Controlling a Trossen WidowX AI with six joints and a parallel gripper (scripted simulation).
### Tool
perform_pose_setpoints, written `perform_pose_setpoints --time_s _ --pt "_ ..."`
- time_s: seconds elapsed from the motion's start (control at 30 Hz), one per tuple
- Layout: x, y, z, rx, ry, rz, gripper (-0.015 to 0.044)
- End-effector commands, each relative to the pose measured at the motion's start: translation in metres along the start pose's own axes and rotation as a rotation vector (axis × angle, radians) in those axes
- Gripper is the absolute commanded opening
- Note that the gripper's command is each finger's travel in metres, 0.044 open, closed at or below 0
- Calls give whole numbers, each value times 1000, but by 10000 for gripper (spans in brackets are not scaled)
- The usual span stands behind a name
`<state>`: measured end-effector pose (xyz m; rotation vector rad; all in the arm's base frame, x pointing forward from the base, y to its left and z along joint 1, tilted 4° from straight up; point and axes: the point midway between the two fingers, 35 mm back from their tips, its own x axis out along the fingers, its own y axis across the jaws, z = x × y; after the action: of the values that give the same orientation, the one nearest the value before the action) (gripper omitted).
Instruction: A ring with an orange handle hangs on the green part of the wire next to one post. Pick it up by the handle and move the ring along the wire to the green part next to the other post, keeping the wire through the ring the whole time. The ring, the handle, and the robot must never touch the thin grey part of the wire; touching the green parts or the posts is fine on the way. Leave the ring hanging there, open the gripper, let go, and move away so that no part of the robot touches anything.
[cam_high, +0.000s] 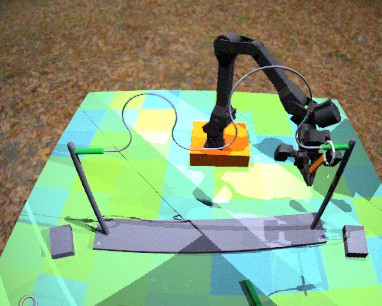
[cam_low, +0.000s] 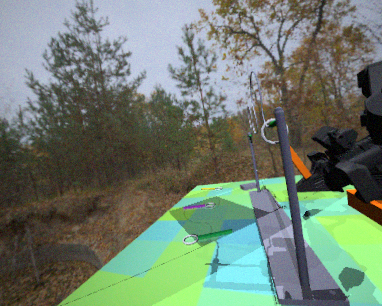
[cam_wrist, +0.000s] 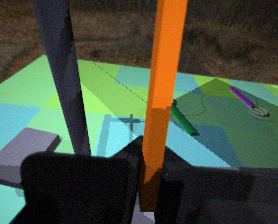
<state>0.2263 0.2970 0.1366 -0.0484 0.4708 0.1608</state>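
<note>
The ring (cam_high: 324, 157) (cam_low: 270, 131) sits around the green part of the wire (cam_high: 336, 147) next to the right post (cam_high: 333, 185) (cam_low: 292, 200) (cam_wrist: 65, 80). Its orange handle (cam_high: 316, 164) (cam_low: 299, 162) (cam_wrist: 161, 100) slants down from it. My gripper (cam_high: 307, 170) (cam_wrist: 146, 141) is shut on the lower end of the handle, just left of the right post. The thin grey wire (cam_high: 270, 70) curves up and back toward the left post (cam_high: 87, 187) (cam_low: 253, 157), which carries the other green part (cam_high: 90, 150).
The orange robot base (cam_high: 220, 145) stands behind the wire. A grey base strip (cam_high: 200, 235) (cam_low: 280, 240) joins the posts, with a small grey block (cam_high: 62, 241) (cam_high: 355, 240) at each end. Spare rings with green (cam_low: 212, 235) (cam_wrist: 182, 120) and purple handles (cam_low: 197, 205) (cam_wrist: 242, 97) lie on the table.
</note>
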Motion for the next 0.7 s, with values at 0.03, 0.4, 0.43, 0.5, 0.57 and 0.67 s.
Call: perform_pose_setpoints --time_s 0.03,0.4,0.43,0.5,0.57,0.67 --pt "0 -1 0 4 -2 -3 -150" --pt "-1 0 0 0 0 0 139" --pt "-2 0 0 0 1 0 160" --pt "-8 1 -1 1 3 -1 160" --pt "-15 1 -1 2 4 -1 160" --pt "-29 1 -1 3 5 -2 160"
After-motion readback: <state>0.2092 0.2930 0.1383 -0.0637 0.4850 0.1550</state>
